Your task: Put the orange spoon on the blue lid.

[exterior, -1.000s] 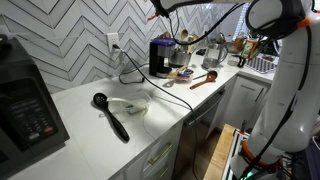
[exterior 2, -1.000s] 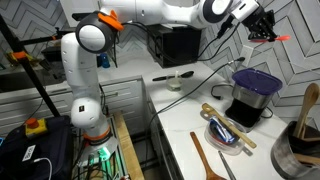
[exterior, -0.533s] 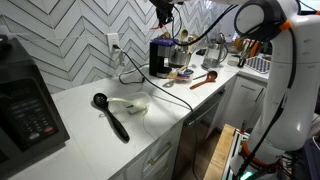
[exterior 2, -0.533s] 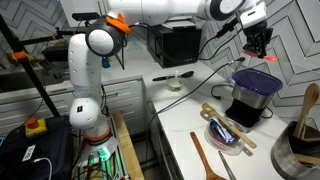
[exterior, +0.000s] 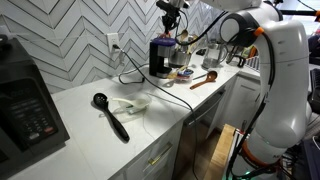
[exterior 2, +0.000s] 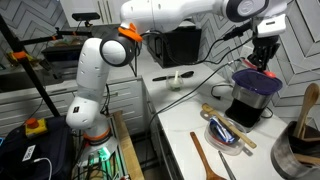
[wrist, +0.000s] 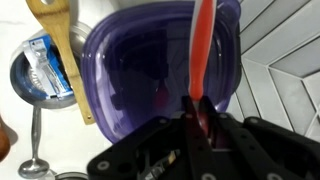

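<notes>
Centre of the wrist view: the claw (wrist: 200, 118) pinches the orange spoon (wrist: 204, 45) partway along — held over the blue lid (wrist: 130, 85).

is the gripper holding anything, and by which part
The gripper holds the orange spoon partway along, between its jaws; the rest sticks out over the blue lid.

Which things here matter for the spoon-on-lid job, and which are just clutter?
In the job: orange spoon; blue lid; gripper, jaws shut on the spoon above the lid.
Lying about: black ladle; wooden spoon; microwave; metal bowl.
</notes>
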